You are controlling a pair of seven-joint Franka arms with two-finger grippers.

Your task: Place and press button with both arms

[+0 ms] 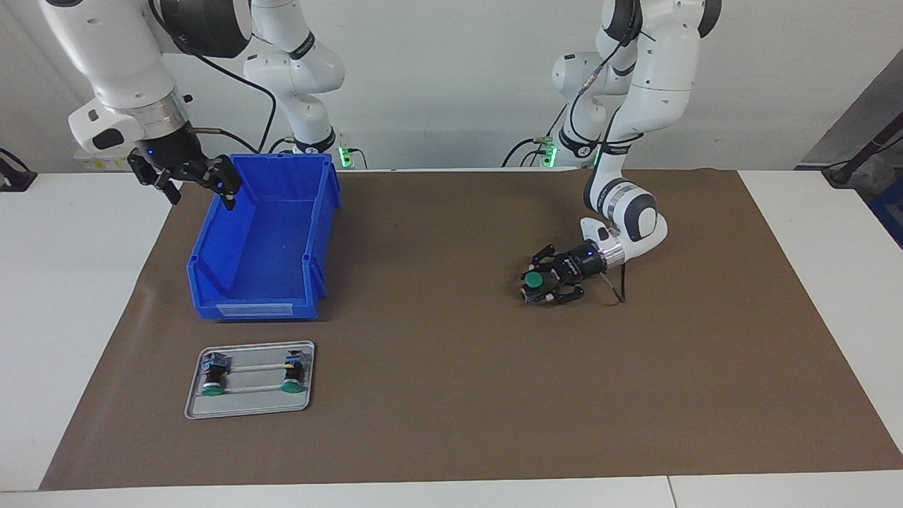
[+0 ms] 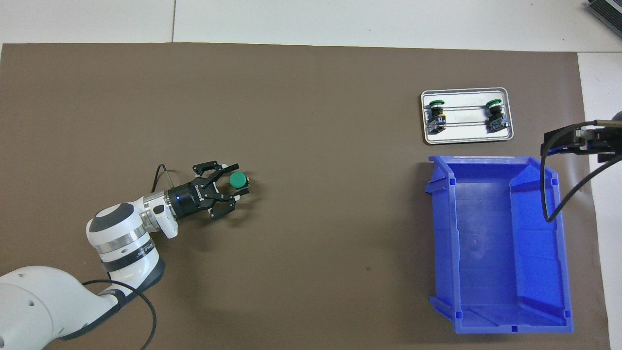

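A button (image 1: 533, 280) with a green cap stands upright on the brown mat (image 1: 437, 395) toward the left arm's end of the table. My left gripper (image 1: 531, 285) lies low and level around the button (image 2: 237, 180). Its fingers are spread, with a gap showing between one fingertip (image 2: 232, 167) and the cap. My right gripper (image 1: 201, 197) hangs open with nothing in it, above the outer wall of the blue bin (image 1: 321, 212) at the right arm's end. In the overhead view only part of the right gripper (image 2: 566, 141) shows.
Two more green-capped buttons (image 1: 211, 374) (image 1: 291, 372) lie on a small metal tray (image 1: 247, 406), farther from the robots than the bin. The bin (image 2: 440, 233) holds nothing. The mat covers most of the white table (image 1: 70, 317).
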